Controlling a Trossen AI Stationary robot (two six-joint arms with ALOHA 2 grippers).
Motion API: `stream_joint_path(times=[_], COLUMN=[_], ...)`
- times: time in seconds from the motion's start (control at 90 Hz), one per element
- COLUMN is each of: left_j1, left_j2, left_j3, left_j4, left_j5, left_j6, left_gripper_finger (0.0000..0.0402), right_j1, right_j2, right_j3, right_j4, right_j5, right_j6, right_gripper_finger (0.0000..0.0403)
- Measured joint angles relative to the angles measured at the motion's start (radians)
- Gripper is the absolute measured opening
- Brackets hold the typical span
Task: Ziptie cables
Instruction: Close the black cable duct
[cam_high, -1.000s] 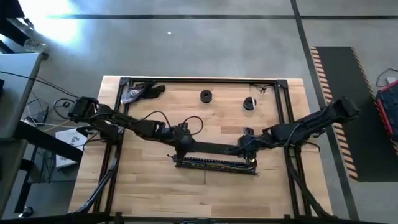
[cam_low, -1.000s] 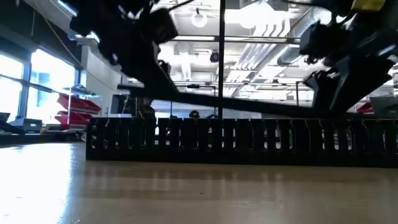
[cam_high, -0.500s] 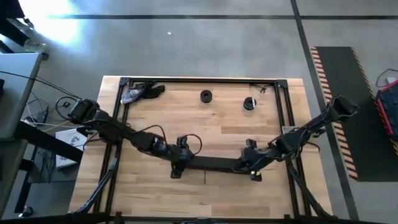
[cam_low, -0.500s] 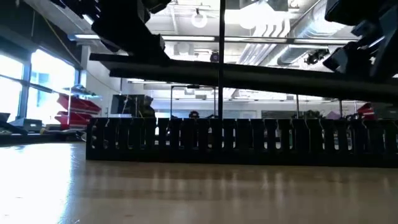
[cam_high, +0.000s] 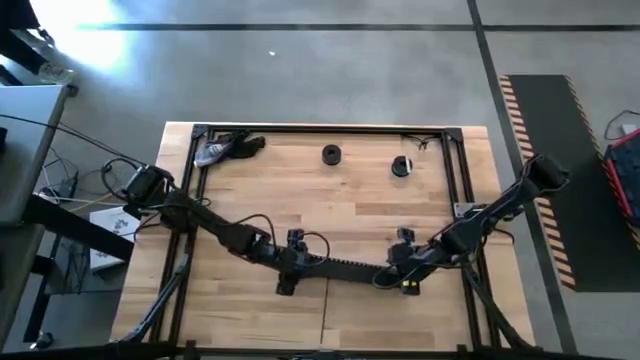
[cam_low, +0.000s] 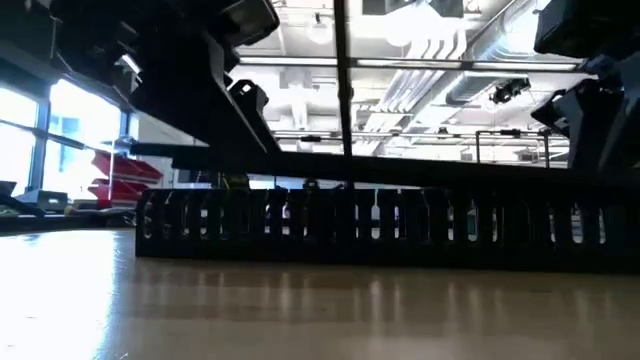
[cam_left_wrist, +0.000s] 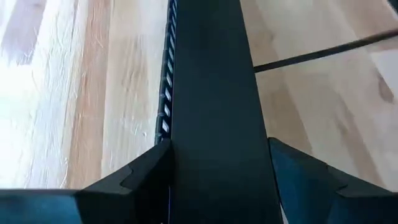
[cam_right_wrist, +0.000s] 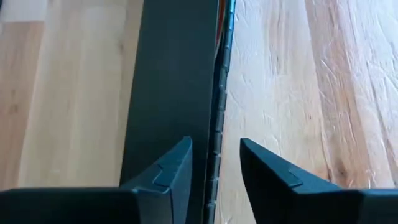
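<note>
Where the left gripper (cam_high: 290, 270) stands: at the left end of the channel cover (cam_high: 345, 268). Its fingers (cam_left_wrist: 146, 177) are clamped on the flat black strip's two long edges, and the strip fills the whole space between them.
Right gripper (cam_high: 400, 277): at the cover's right end, close over it. Whether it grips the strip cannot be told.
Channel cover: it reaches from one gripper to the other. In the low view it hangs just above the channel with its left end a little higher, so it is not seated.
Slotted channel (cam_low: 380, 222): it rests on the worktop (cam_high: 330, 190) directly beneath the cover. A row of its slots shows beside the cover's edge in both wrist views, so the two look slightly off-line sideways.
Cables (cam_high: 404, 286): they are inside the channel, below both grippers and almost wholly hidden by the cover. Only a coloured sliver shows at the right end.
Long axis: cover, channel and cables all run from the worktop's left edge toward its right edge. They sit in the half nearer the low camera, slightly slanted.
Nearer arm: neither, since each arm has one end.
Judgement: to ziptie the bundle, the cables must be reached from above, and the cover now lies between them and both grippers.
</note>
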Motion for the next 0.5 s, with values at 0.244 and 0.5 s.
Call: stream_joint_path(times=[0.244, 0.5], left_j1=[-0.029, -0.069], left_j2=[-0.006, -0.007], left_j3=[0.000, 0.000], left_j4=[0.030, 0.037], left_j5=[-0.053, -0.148], left_j6=[-0.015, -0.042], left_gripper_finger=[0.0218, 0.0216], right_j1=[-0.004, -0.004], right_j2=[-0.025, -0.024], right_j3=[0.064, 0.084], right_j4=[-0.026, -0.070], right_j5=[0.024, 0.068], right_j6=[-0.058, -0.090], right_gripper_finger=[0.0116, 0.0116])
